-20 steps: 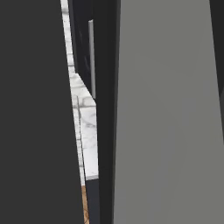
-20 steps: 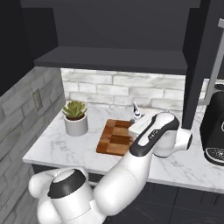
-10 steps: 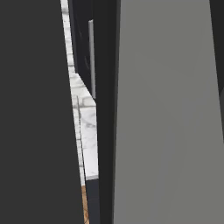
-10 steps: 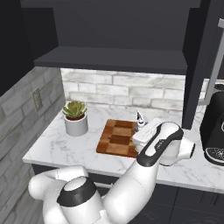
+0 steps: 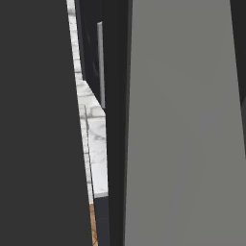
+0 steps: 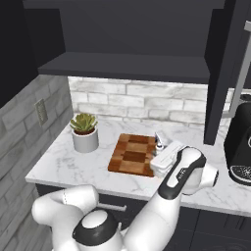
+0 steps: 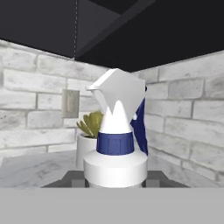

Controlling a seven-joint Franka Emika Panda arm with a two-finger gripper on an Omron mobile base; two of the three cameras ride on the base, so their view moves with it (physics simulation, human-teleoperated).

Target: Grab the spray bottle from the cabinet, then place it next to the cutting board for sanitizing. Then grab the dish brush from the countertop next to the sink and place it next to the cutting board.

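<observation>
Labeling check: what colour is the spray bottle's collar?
Dark blue collar on the spray bottle, under a white nozzle; hand view.

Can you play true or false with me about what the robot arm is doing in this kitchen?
1. The small white spray bottle with a blue collar sits between the gripper fingers. True.
2. The brown patchwork wooden cutting board lies on the white marble countertop. True.
3. The green plant in a white pot stands on the cutting board. False: it stands on the countertop, beside the board.
4. The black coffee machine lies tipped on its side. False: it stands upright.
5. The wall behind the countertop is red. False: it is pale grey brick.
</observation>
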